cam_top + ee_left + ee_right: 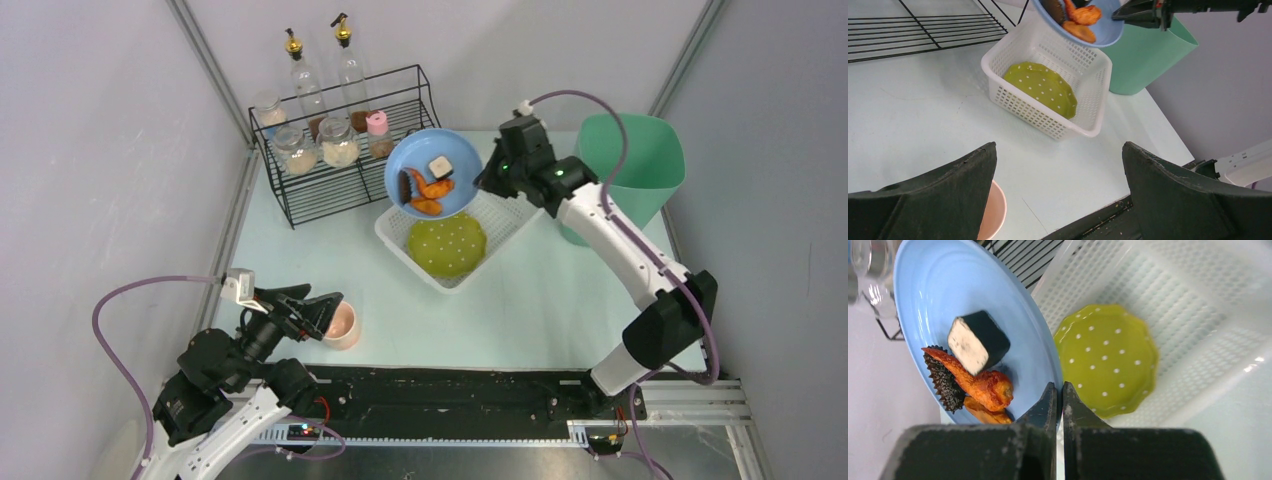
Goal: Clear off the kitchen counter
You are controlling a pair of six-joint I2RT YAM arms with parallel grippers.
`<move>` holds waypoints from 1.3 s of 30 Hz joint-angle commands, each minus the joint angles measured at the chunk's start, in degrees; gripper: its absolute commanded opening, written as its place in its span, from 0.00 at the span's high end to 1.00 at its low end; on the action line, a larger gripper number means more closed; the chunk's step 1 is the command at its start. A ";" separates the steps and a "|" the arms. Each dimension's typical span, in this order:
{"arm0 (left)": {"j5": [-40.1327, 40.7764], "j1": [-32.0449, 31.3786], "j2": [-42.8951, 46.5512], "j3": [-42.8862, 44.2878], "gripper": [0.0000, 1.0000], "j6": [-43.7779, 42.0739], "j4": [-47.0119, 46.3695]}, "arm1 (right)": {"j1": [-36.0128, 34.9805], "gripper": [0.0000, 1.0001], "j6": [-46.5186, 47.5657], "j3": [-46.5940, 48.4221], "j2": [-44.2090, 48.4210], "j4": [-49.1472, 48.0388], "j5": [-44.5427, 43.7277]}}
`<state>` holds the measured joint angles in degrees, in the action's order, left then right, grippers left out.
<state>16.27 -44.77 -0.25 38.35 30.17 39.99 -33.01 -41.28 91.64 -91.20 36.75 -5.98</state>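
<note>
My right gripper [1058,387] is shut on the rim of a blue plate [948,295], holding it tilted above the white basket [500,225]. On the plate lie a black-and-white block [975,342], an orange chicken wing [983,385] and a dark frilled paper case [943,382]. A green dotted plate [446,245] lies in the basket. My left gripper [1059,145] hangs open over the front left of the pale mint kitchen counter [560,300]. A pink cup [995,210] stands by its left finger, partly hidden.
A black wire rack [340,150] with jars and two bottles stands at the back left. A mint-green bin [630,160] sits at the back right, behind the right arm. A black rail [450,385] edges the counter's front.
</note>
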 commanded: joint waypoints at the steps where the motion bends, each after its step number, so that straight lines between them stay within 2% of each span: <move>1: 0.05 -0.14 8.95 -0.06 0.02 0.64 -1.09 | 5.80 1.00 2.50 6.55 6.26 3.67 2.29; 9: -0.16 -0.17 8.96 -0.04 0.02 0.60 -1.08 | 19.09 1.00 1.38 7.30 12.14 7.51 5.10; 28: -0.74 -0.20 9.86 -0.04 0.02 0.59 -1.08 | 51.45 1.00 -4.89 -2.15 21.99 5.61 7.73; 32: -0.80 -0.15 9.58 -0.06 0.02 0.53 -1.11 | 54.21 1.00 -4.24 -1.73 21.61 6.14 6.38; 39: -0.73 -0.19 9.82 -0.09 0.02 0.58 -1.14 | 55.14 1.00 -0.13 -1.52 20.36 6.49 -2.64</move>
<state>16.08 -44.77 -0.25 38.35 30.17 40.01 21.65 -42.83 88.68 -71.77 46.94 -4.34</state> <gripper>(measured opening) 0.985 0.023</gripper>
